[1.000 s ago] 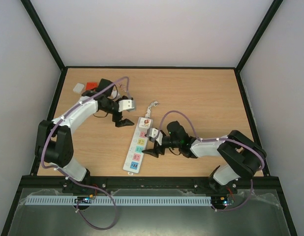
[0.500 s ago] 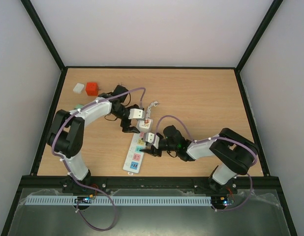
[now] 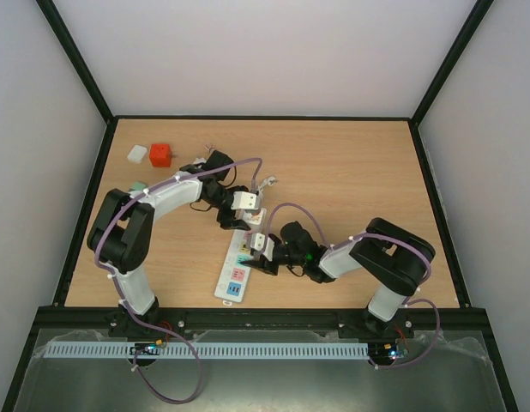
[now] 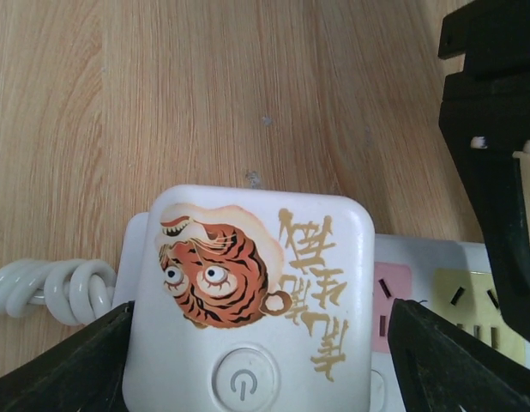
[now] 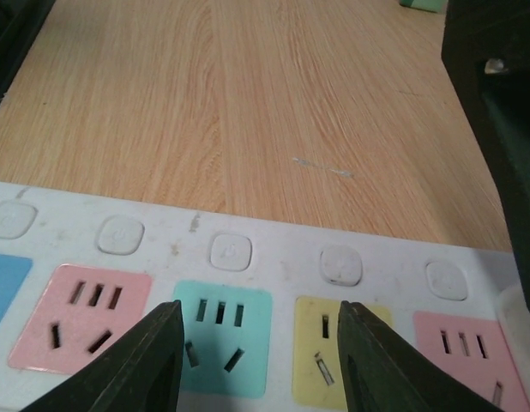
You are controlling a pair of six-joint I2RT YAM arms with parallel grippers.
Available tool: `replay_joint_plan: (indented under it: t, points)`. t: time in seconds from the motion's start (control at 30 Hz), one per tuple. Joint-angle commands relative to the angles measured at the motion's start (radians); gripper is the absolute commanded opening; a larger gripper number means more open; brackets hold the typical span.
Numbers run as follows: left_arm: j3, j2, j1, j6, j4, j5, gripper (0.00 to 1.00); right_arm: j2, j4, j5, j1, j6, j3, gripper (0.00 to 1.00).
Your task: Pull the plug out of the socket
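The left gripper stands with its jaws apart around the plug. 1 black finger sits at the plug's 9 o'clock, against its edge. The other sits at 3 o'clock, where a strip of pink outlet still shows between finger and plug, so nothing is clamped. The plug is a white square block with a tiger face, gold lettering and a round power button. It is seated on the far end of the socket. A coiled white cord shows just at the plug's 9 o'clock.

The right gripper is likewise parted and holds nothing. Its 2 fingertips hang low over the socket's face, framing the green outlet; contact cannot be told.

From above, the socket lies near the middle of the wooden table, running from about 1 o'clock to 7 o'clock. The right gripper reaches its middle from 3 o'clock. Toward the table's 10 o'clock corner sit a red block and a white block, just beside each other.
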Motion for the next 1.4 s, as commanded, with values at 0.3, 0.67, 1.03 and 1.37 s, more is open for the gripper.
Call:
replay_joint_plan:
  t: [0.3,0.67,1.03,1.37]
  points:
    - [-0.022,0.004,-0.016,0.0,0.056,-0.002,0.74,0.036,0.077,0.015,0.008,0.028,0.024,0.49]
    - [-0.034,0.019,-0.049,-0.002,0.072,-0.042,0.7,0.062,0.057,0.032,0.007,0.021,0.039,0.47]
    - [0.036,-0.017,-0.048,-0.034,0.009,0.043,0.52,0.088,0.044,0.03,-0.003,0.074,0.01,0.43]
    - [-0.042,-0.089,-0.064,-0.04,0.093,0.007,0.5,0.103,0.036,-0.027,-0.076,0.163,0.009,0.38]
